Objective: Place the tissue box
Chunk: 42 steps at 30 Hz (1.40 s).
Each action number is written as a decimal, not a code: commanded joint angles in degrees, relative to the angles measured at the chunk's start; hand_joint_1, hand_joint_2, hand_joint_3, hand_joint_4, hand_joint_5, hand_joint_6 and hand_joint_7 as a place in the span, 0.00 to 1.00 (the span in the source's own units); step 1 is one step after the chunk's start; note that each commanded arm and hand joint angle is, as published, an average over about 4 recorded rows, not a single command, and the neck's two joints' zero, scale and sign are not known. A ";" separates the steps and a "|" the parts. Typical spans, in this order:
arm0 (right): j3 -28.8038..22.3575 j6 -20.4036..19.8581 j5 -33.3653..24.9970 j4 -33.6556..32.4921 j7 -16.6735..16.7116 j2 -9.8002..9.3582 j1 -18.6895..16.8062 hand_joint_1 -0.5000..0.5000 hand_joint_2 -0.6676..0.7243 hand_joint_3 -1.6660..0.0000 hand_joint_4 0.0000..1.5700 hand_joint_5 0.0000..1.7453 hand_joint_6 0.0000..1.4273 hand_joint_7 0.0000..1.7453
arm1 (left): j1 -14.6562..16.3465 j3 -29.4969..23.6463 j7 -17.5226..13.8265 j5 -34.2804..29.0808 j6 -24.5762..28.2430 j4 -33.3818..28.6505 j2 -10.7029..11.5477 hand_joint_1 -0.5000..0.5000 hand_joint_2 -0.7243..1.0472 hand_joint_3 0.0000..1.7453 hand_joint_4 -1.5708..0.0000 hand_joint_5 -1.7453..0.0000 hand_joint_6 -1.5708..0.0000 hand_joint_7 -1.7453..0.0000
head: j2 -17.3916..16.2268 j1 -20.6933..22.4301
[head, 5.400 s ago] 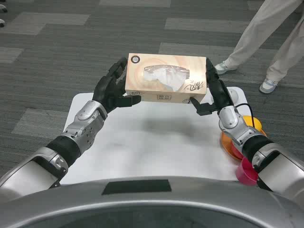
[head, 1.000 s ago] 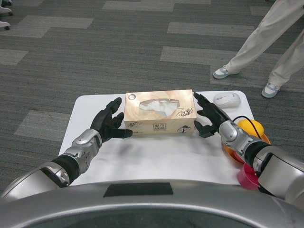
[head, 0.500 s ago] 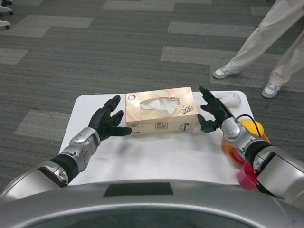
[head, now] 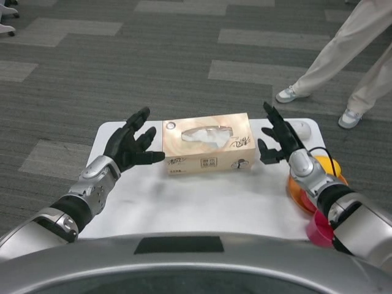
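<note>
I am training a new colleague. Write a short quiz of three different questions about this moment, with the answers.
1. True or false: the tissue box rests on the white table.
2. Which hand touches the box? A) left hand B) right hand C) neither
3. Fill in: the computer mouse lies on the robot's ____ side of the box.

Key: 1 true. 2 C, both hands are open, one at each end of the box, with a gap. 3 right.

Both hands empty, fingers spread.
Left hand (head: 130, 146) and right hand (head: 277, 138) face each other palms inward, silver forearms reaching forward from the lower corners.
</note>
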<state>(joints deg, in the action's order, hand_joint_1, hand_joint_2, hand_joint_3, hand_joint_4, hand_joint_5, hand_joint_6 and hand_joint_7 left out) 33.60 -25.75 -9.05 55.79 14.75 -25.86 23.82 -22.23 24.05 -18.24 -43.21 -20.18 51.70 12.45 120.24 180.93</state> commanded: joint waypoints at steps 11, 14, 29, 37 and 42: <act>-2.93 -5.32 -2.20 -8.81 5.99 -0.50 -1.68 0.25 0.09 0.18 0.34 0.00 0.00 0.04 | 0.57 -3.14 -0.09 0.58 -0.48 -11.93 1.74 1.00 1.00 0.20 1.00 1.00 1.00 1.00 | 0.97 0.22; -2.88 -6.24 -2.84 -10.44 7.18 -0.61 -1.68 0.25 0.09 0.27 0.40 0.00 0.00 0.04 | 0.24 -3.03 0.00 0.85 -0.48 -14.00 1.48 1.00 1.00 0.20 1.00 1.00 1.00 1.00 | 1.07 0.15; -2.36 -10.64 -5.10 -13.47 10.34 -1.08 -1.68 0.29 0.10 0.57 0.84 0.06 0.00 0.04 | -0.93 -2.34 0.04 1.81 -0.48 -17.51 1.08 1.00 1.00 0.20 1.00 1.00 1.00 1.00 | 0.83 -0.09; -1.87 -11.16 -5.23 -15.93 11.44 -1.30 -1.68 0.25 0.18 0.54 0.82 0.06 0.00 0.04 | -1.01 -2.65 0.04 1.90 -0.52 -19.49 0.91 1.00 1.00 0.20 1.00 1.00 1.00 1.00 | 1.17 -0.10; -1.76 -11.54 -5.30 -16.57 12.12 -1.30 -1.68 0.20 0.19 0.63 0.82 0.06 0.00 0.04 | -1.06 -2.87 0.04 1.90 -0.63 -19.80 0.91 1.00 1.00 0.20 1.00 1.00 1.00 1.00 | 1.32 -0.10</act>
<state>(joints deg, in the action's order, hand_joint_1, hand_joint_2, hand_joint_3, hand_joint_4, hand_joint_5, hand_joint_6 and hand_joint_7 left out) 31.46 -36.29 -13.82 40.07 26.24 -26.85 22.12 -22.52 21.80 -18.20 -41.53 -20.28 32.57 13.36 121.55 180.83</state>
